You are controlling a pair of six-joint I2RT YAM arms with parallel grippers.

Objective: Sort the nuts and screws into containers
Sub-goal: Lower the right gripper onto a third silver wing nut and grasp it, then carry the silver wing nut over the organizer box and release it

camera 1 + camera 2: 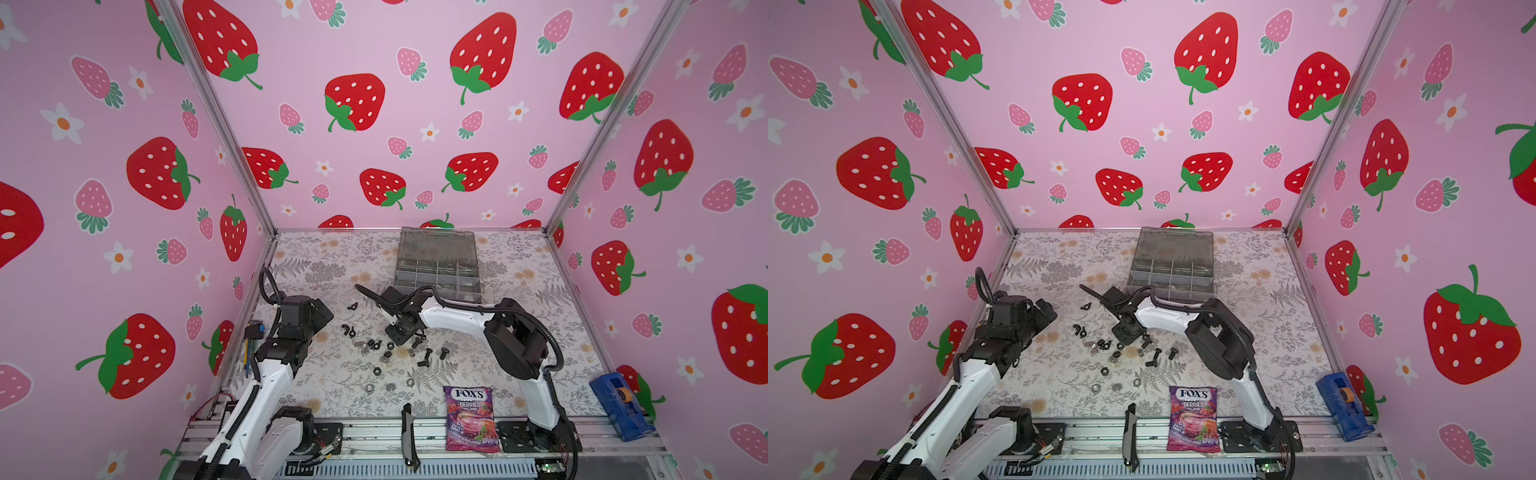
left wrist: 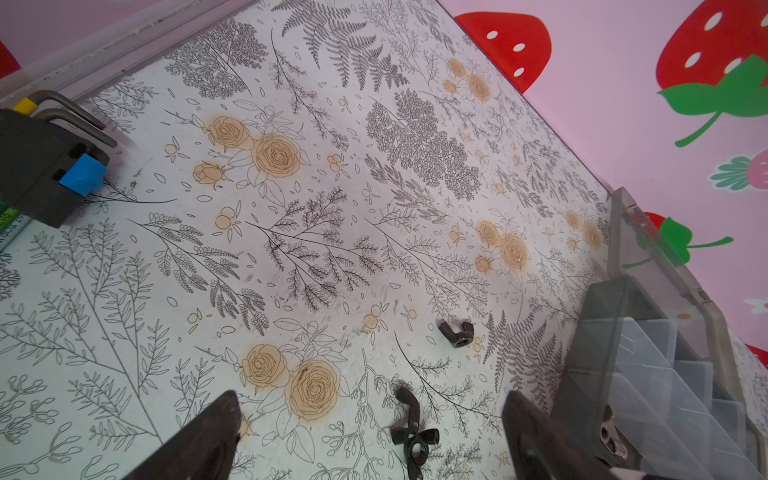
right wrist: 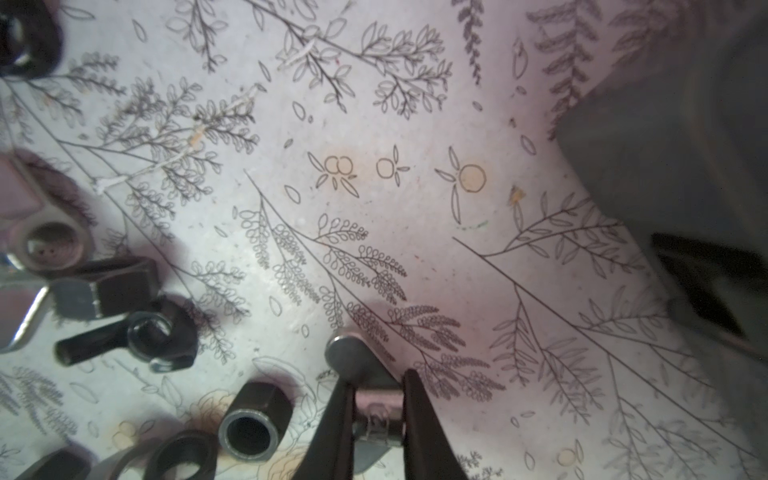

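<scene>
A silver winged nut [image 3: 376, 409] lies at the middle of the worktop [image 1: 519, 332], pinched on both sides by the narrow fingers of the right gripper [image 3: 379, 379]. Best, I judge, to lift it straight up, clear of the neighbouring nuts [image 1: 376, 345] and screws [image 1: 426, 357], then let go low over one compartment of the organiser box [image 1: 471, 294] at the back edge. The left gripper [image 2: 370, 399] hangs wide, empty. By the front edge, a purple bag [image 1: 469, 415] reads "FOX'S BERRIES"
</scene>
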